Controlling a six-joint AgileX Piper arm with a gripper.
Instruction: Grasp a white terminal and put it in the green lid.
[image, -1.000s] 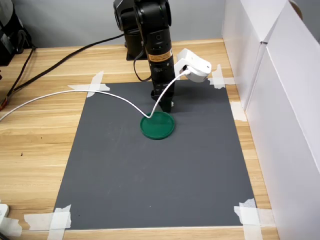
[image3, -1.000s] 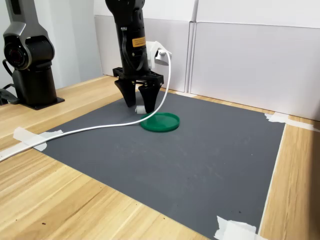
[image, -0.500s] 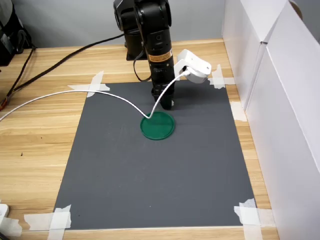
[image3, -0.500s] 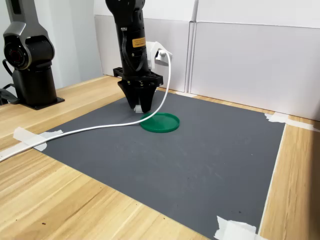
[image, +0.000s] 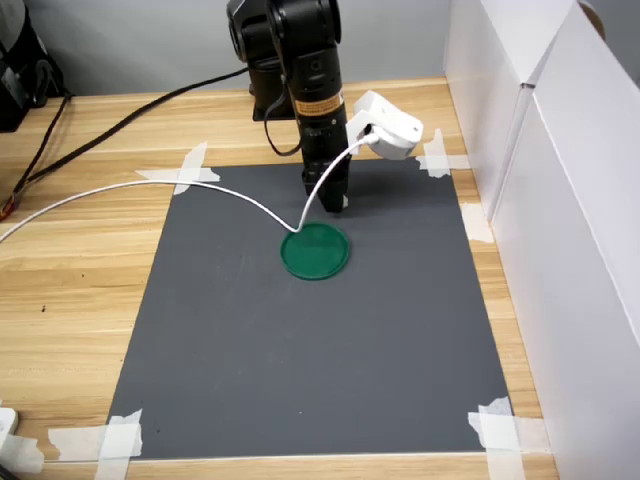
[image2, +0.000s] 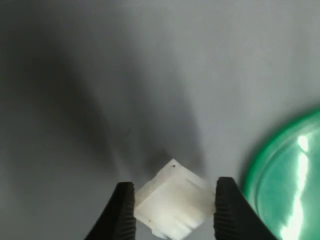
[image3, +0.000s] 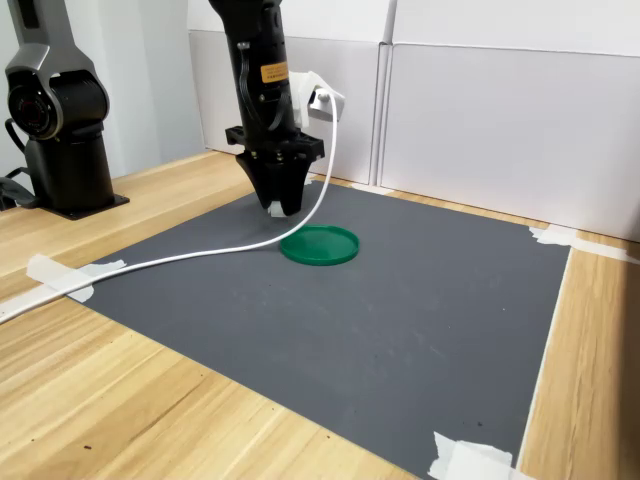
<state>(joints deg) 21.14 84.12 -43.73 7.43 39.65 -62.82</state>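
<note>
Surface: wooden tabletop (image: 80, 290) with a dark grey mat (image: 310, 350) taped down at its corners by white tape strips (image: 110, 438); white panels (image3: 500, 120) stand behind and to one side.
Me: one black arm, wrist pointing down over the far part of the mat, just behind the green lid (image: 316, 250) as the first exterior view shows it.
Fingers: my gripper (image2: 175, 207) is closed down to the width of the white terminal (image2: 172, 205); in the wrist view each black fingertip presses a side of the block.
Terminal: held between my fingertips; in the second exterior view it shows as a small white speck (image3: 276, 210) at my fingertips. It looks clear of the mat, though I cannot be sure of the gap.
Lid: flat on the mat and nothing in it, just beside my fingers, its shiny rim at the edge of the wrist view (image2: 285, 180).
Clutter: the white camera housing (image: 385, 127) rides on my wrist, and its white cable (image: 150, 185) trails across the mat past the lid's rim.
Step in hand: grasp made, by my reckoning; carrying the block to the lid is what remains.
Next move: a lift well up off the mat, then across until I am over the lid's middle, then a low descent and a gentle release so the block does not bounce over the low rim.
</note>
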